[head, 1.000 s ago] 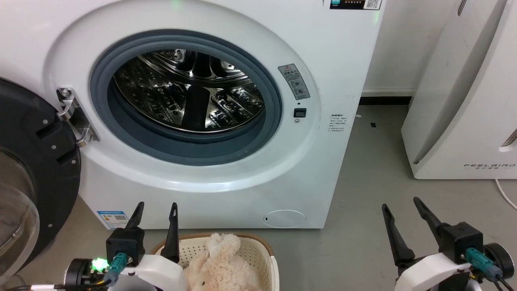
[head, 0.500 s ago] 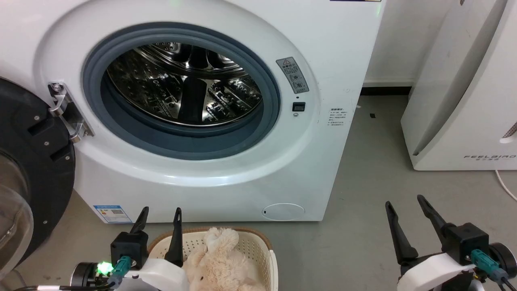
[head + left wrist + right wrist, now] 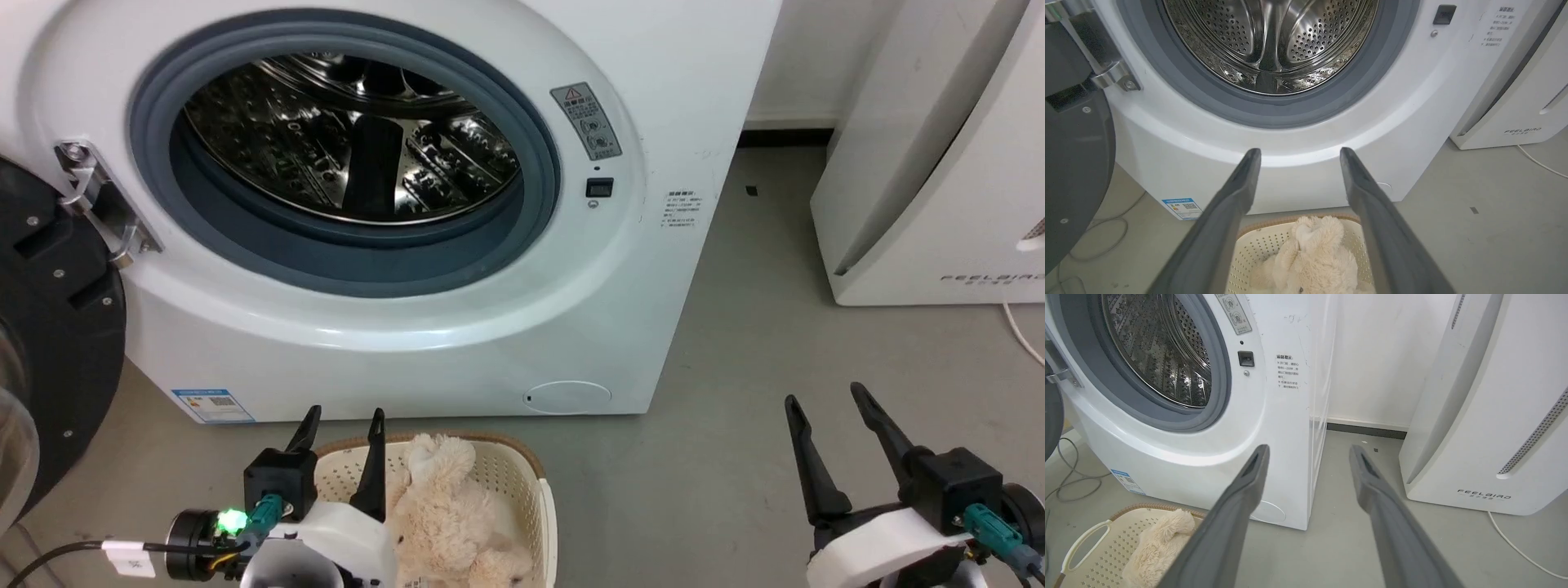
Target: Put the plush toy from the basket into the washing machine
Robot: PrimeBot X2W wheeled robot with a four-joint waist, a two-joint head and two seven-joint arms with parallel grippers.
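Shaggy plush toy (image 3: 445, 510), perforated basket (image 3: 510, 474), steel drum (image 3: 351, 139)

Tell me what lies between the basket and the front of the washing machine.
A narrow strip of bare grey floor separates the basket from the washing machine. Nothing lies on it, as the head and left wrist views show.

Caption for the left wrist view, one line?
Open left gripper frames the plush toy in the basket, before the open washing machine.
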